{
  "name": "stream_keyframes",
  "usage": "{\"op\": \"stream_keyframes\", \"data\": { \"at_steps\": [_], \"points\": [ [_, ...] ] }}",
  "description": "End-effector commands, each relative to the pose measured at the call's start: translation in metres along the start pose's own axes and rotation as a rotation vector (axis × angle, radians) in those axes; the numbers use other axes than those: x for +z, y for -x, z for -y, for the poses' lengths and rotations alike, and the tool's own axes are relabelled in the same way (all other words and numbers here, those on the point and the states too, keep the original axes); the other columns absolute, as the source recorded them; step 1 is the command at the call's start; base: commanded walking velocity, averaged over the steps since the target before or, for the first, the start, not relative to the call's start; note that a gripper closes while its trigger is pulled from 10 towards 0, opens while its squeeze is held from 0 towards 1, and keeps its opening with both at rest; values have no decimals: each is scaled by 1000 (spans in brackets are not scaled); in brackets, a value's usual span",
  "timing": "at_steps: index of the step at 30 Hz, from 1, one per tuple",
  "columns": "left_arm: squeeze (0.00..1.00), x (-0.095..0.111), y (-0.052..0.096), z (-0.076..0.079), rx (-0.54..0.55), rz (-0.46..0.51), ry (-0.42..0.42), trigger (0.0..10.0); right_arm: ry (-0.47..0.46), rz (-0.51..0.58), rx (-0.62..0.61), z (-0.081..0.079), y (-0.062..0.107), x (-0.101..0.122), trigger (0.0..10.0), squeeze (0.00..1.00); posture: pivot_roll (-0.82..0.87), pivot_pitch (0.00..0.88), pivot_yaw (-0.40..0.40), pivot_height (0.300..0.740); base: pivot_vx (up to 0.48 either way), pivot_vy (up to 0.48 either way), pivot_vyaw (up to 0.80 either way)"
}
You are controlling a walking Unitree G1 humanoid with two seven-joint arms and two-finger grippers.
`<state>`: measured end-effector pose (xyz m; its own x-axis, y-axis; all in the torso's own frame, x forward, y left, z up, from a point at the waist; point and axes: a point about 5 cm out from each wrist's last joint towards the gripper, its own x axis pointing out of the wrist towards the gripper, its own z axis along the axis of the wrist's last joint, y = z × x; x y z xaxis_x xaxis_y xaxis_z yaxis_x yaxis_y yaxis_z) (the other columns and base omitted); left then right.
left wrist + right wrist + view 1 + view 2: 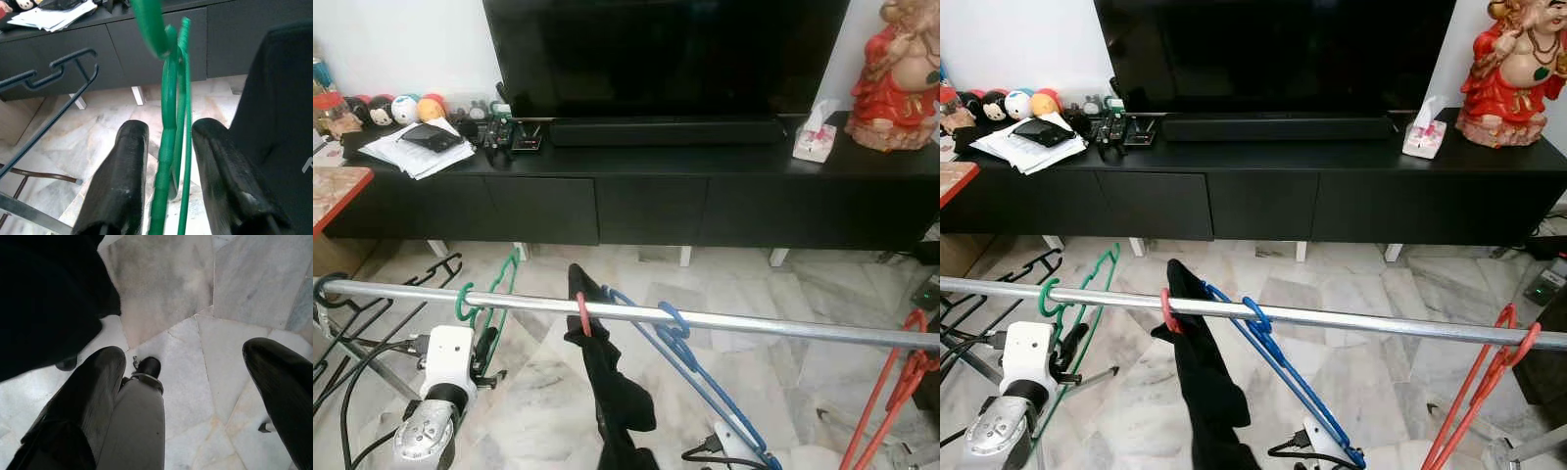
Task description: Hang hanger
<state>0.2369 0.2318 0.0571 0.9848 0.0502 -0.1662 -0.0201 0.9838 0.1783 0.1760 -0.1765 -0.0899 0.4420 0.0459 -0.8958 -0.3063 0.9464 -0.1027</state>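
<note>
The black TV cabinet (646,196) fills the twelve o'clock half of the head view, its surface carrying a TV (666,54), a red figurine (901,78) at two o'clock, a tissue pack (815,137) and loose papers (416,152) at ten o'clock. Across the lower half runs the metal rail (705,321). On it hang a blue hanger (690,362) near centre, a black garment (612,392) on a red hook just beside it, an orange hanger (901,377) at four o'clock, and the green hanger (480,304) at eight o'clock, its hook over the rail.

The left hand (168,181) is released around the green hanger's stem, fingers (122,181) apart with gaps either side. The hanging looks all but done; next it should draw back clear without snagging the frame. The right hand (190,406) hangs low, spread wide, grasping nothing. A clear jar with a red lid shows at the far left.
</note>
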Motion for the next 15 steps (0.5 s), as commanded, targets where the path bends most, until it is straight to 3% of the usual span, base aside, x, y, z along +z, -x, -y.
{"op": "stream_keyframes", "data": {
  "at_steps": [1, 5, 15],
  "points": [
    [1000, 5, 2, -2, 6, 26, 14, 10000, -4, 4, 0, 0, 0, 3, 10000, 0, -26, 0, 47, 740, 0, 0, 0],
    [1000, 12, 5, -2, -6, 62, 28, 10000, -4, 4, 0, 0, 0, 3, 10000, 0, -27, 0, 46, 740, 0, 0, 0],
    [1000, 29, 47, -3, -85, 118, 25, 10000, -3, 4, 1, 1, 0, 3, 10000, 0, -14, 7, 44, 740, 0, 0, 0]
  ]
}}
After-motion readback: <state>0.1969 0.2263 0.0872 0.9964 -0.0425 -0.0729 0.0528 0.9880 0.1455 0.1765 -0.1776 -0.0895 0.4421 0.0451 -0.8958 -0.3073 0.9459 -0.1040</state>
